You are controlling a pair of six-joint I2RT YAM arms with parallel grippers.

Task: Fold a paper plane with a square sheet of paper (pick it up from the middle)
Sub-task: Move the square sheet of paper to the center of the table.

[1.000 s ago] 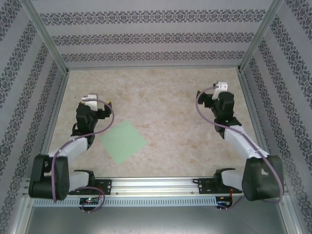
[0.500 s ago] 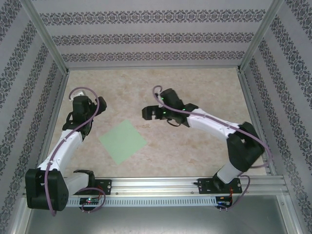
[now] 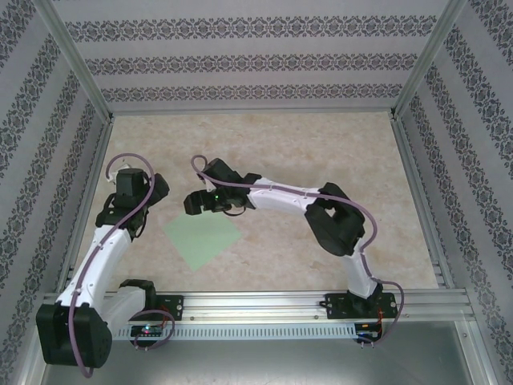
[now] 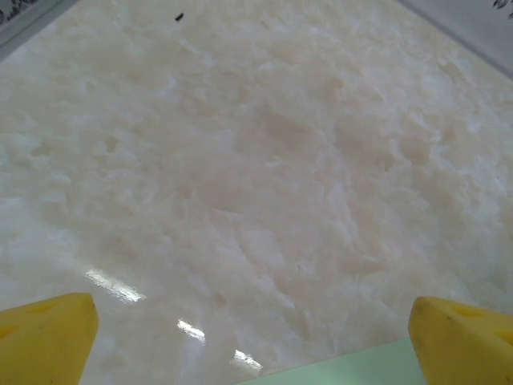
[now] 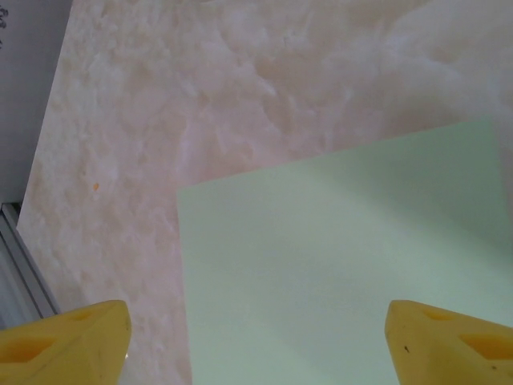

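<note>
From above: square sheet of paper [image 3: 203, 241] flat and unfolded on the marbled table [image 3: 321, 152], left of centre, turned corner-on like a diamond. Right gripper [image 3: 196, 202] stretched across at the sheet's far corner. Left gripper [image 3: 143, 192] near the left corner, off the paper. Finger spread hard to judge from up there.

Closer, from the right wrist: yellow fingers [image 5: 68, 341] set wide apart, nothing between them. Green sheet below, with two corners and three straight edges against bare table. Contact with the paper impossible to tell.

From the left wrist: yellow fingers likewise spread wide and empty over bare table, a thin strip of the sheet at the bottom edge.

Patterned walls [image 3: 240, 56] on three sides of the table.
</note>
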